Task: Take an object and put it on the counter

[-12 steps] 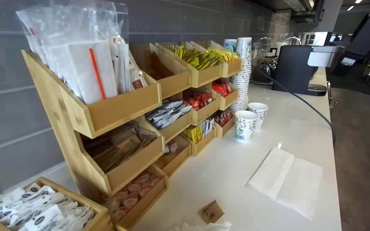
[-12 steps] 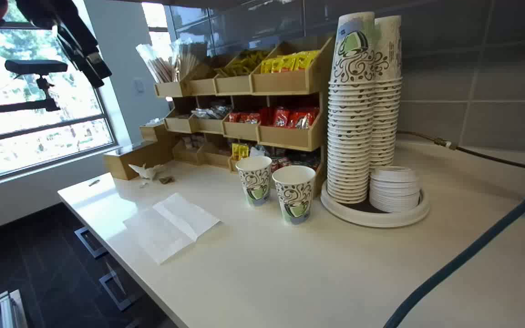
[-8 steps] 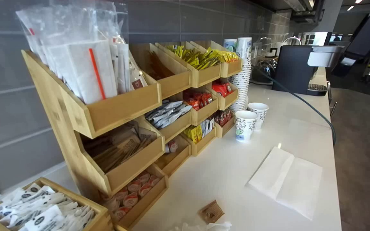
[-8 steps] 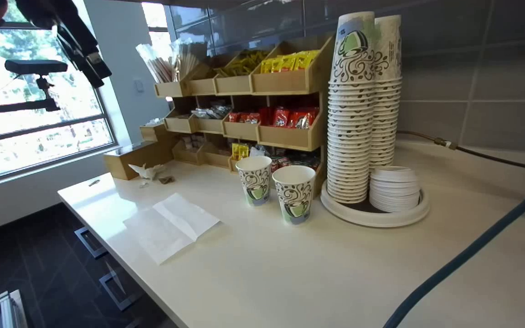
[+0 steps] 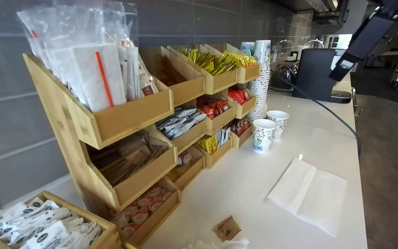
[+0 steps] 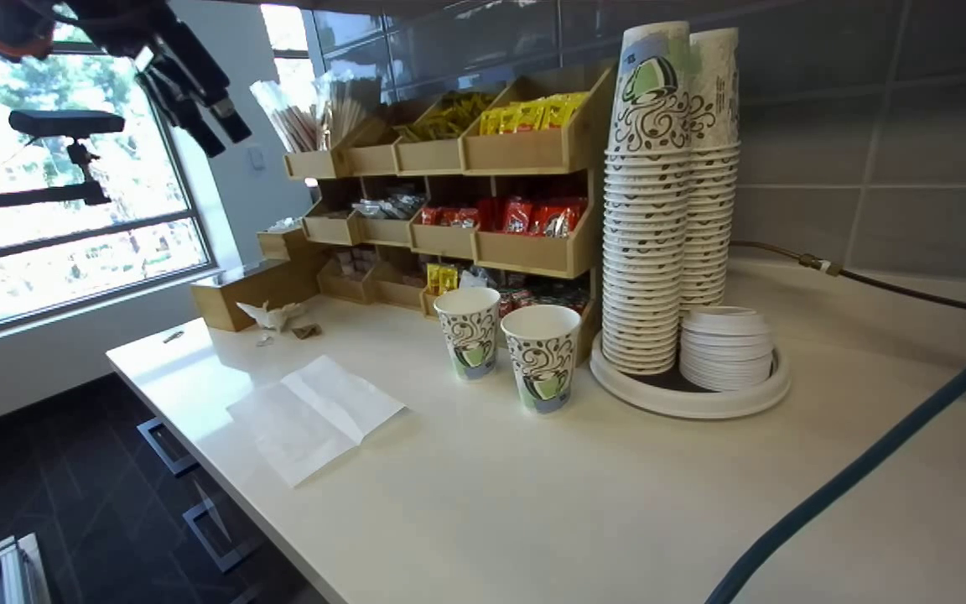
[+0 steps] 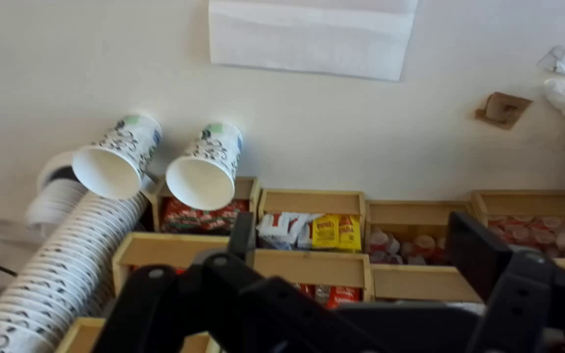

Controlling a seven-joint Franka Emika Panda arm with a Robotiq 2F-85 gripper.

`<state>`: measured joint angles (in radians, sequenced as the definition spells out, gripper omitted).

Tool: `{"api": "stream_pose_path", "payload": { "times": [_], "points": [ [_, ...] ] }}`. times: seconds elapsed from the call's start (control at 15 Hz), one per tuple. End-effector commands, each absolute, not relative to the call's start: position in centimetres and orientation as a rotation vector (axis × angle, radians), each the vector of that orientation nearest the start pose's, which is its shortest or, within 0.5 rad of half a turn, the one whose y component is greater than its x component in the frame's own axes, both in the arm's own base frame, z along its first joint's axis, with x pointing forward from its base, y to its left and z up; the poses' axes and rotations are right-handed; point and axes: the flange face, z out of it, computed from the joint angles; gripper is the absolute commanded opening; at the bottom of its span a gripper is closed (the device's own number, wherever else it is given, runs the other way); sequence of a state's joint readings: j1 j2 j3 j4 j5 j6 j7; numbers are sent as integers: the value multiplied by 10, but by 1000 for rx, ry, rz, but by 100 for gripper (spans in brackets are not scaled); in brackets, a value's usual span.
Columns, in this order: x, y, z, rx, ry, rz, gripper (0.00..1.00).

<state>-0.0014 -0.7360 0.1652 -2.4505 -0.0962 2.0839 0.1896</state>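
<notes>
One long off-white tabletop [image 6: 533, 503] carried the things, and along it stood the tiered wooden rack [image 6: 443, 242], with towers of nested paper cups [image 6: 644, 260] at one end. Out from the rack's front and above the tabletop hung the end effector [image 7: 353, 225], the only one present, its jaws spread wide and gripping nothing that showed. A creased white sheet [image 6: 328, 424] lay flat near the tabletop's front edge, and two loose cups [image 6: 468, 335] stood upright close to the rack. Smallest came the red packets [image 6: 518, 216], leaning in the bins [image 6: 525, 254] of the rack's middle tier; the task's thing was most likely one of these, not yet lifted, though which one could not be told. The coming move turned on direction: from the end effector the packets appeared to lie downward and inward toward the rack's face, well apart from it. The wrist view put one batch between the spread jaws, nearer the jaw on the cup side and partly covered by the end effector's own linkage. That gap ran along the rack's length, while the clearest packet stood with its long edge roughly upright, so closing thus would probably squeeze it across its width rather than end to end.
</notes>
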Motion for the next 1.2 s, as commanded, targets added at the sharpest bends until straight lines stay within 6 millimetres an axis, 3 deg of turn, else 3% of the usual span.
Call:
{"api": "stream_pose_path", "payload": {
  "times": [0.0,0.4,0.73,0.8,0.87,1.13],
  "points": [
    [405,58,562,-3116,-223,-744,100],
    [461,43,514,-2930,-518,-670,100],
    [498,51,493,-2805,-659,-668,100],
    [503,54,490,-2786,-675,-662,100],
    [484,48,492,-2833,-635,-642,100],
    [499,53,487,-2814,-665,-632,100]
  ]
}}
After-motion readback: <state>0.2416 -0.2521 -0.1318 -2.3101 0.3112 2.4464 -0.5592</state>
